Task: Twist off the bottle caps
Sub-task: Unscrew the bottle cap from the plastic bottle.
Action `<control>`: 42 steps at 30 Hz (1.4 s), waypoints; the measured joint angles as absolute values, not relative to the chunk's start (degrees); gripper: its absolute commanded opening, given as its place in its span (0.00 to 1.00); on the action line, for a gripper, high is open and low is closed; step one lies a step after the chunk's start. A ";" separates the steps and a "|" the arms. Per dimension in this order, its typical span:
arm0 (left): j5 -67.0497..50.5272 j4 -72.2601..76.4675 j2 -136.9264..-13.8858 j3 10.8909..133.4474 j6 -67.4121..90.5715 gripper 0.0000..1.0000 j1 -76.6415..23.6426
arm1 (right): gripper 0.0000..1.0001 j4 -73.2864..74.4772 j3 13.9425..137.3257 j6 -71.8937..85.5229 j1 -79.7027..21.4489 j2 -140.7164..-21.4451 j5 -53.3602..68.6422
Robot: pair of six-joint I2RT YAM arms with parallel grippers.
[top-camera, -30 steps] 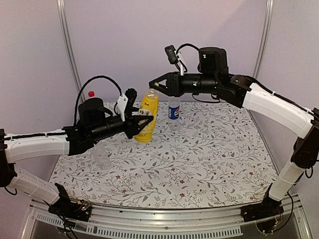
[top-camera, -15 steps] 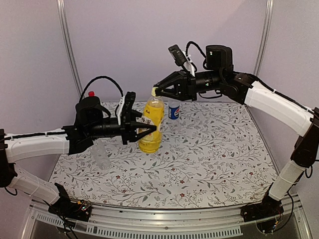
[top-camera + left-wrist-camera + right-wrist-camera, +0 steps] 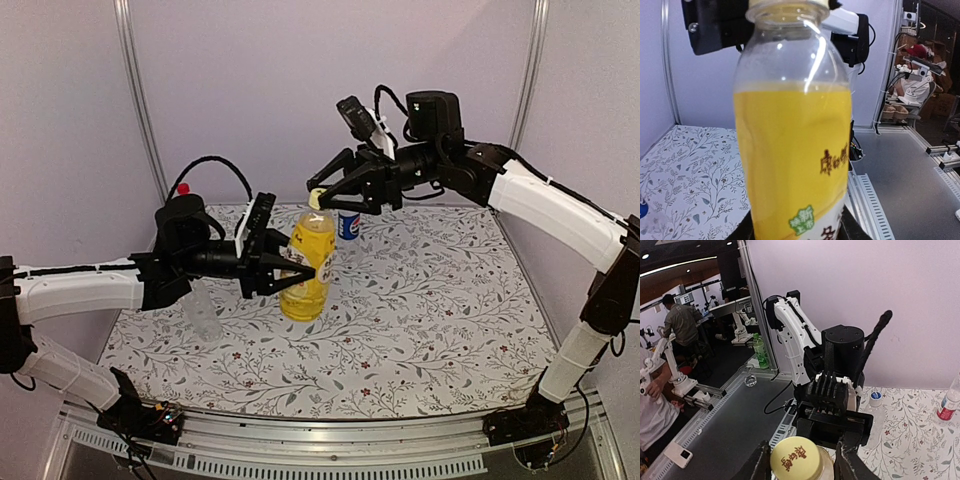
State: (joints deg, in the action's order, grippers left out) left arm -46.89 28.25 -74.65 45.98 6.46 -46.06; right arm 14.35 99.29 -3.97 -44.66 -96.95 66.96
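While left gripper [image 3: 290, 270] clamps yellow-liquid clear plastic bottle [image 3: 312, 235] mid-body, upright above floral-print table [image 3: 430, 320] centre: right gripper [image 3: 803, 464] jaws straddle pale yellow round cap [image 3: 796, 456], narrowly parted, not pinching. Close square on cap rim, twist about bottle axis, left grip firm against spin.

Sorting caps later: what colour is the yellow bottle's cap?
Pale yellow cap with reddish characters; right wrist view shows it best.

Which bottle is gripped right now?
The yellow bottle: jaws of the left gripper clamp its body; those of the right gripper flank its cap. The blue-label bottle and plain clear bottle stand free.
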 measured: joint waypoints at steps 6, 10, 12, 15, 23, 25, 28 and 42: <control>-36.62 26.37 -74.65 46.41 4.69 0.15 -46.52 | 0.81 15.29 99.72 0.21 -44.42 -96.84 56.88; -27.42 24.21 -74.65 47.33 4.27 0.14 -46.94 | 0.83 14.17 99.70 5.50 -44.53 -96.27 47.99; -23.44 23.38 -74.63 47.66 4.05 0.14 -47.31 | 0.83 13.28 99.68 8.34 -45.08 -95.61 42.74; -18.24 22.22 -74.63 47.94 3.55 0.14 -48.12 | 0.82 12.05 99.68 11.73 -46.35 -94.80 34.39; -12.27 21.19 -74.63 47.97 2.98 0.14 -48.82 | 0.75 12.03 99.68 15.51 -49.47 -94.70 21.63; -11.66 21.10 -74.63 47.97 2.98 0.14 -48.84 | 0.73 12.08 99.68 15.84 -49.63 -94.78 20.53; -10.85 21.08 -74.63 47.97 2.98 0.14 -48.88 | 0.71 12.12 99.68 16.29 -49.80 -95.04 19.03; -9.52 21.08 -74.48 47.97 2.74 0.14 -48.93 | 0.55 12.49 99.13 17.54 -49.84 -96.62 18.00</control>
State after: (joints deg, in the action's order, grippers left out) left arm -9.52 21.08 -74.48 47.97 2.74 -48.93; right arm 12.49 99.13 17.54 -49.84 -96.62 18.00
